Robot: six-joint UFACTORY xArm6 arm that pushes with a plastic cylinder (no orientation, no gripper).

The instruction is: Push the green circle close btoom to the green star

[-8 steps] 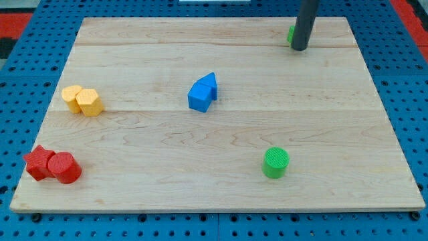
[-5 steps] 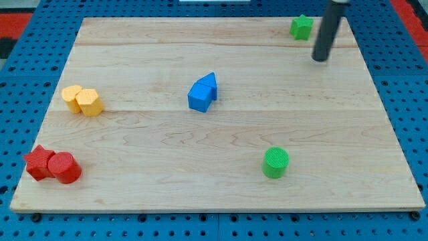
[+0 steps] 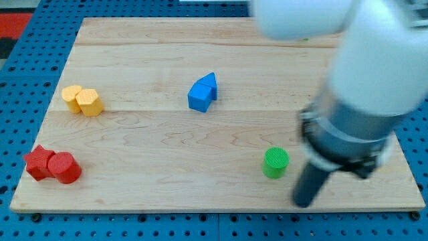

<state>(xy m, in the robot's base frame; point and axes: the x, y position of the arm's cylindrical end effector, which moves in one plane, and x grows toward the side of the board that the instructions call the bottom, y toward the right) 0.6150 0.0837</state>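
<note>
The green circle (image 3: 275, 163) stands on the wooden board (image 3: 167, 147) at the view's lower right. My tip (image 3: 303, 203) is just below and to the right of it, near the board's bottom edge, not touching it. The rod and the big white and grey arm body (image 3: 361, 80) are blurred. The arm covers the board's top right corner, so the green star is hidden.
Two blue blocks (image 3: 202, 92) sit together near the board's middle. Two yellow blocks (image 3: 83, 100) sit at the left. A red star and red circle (image 3: 52, 165) sit at the bottom left corner.
My tip has swept from the top right, beside the green star, down to the bottom right below the green circle. The arm now hides the star. No block has moved.
</note>
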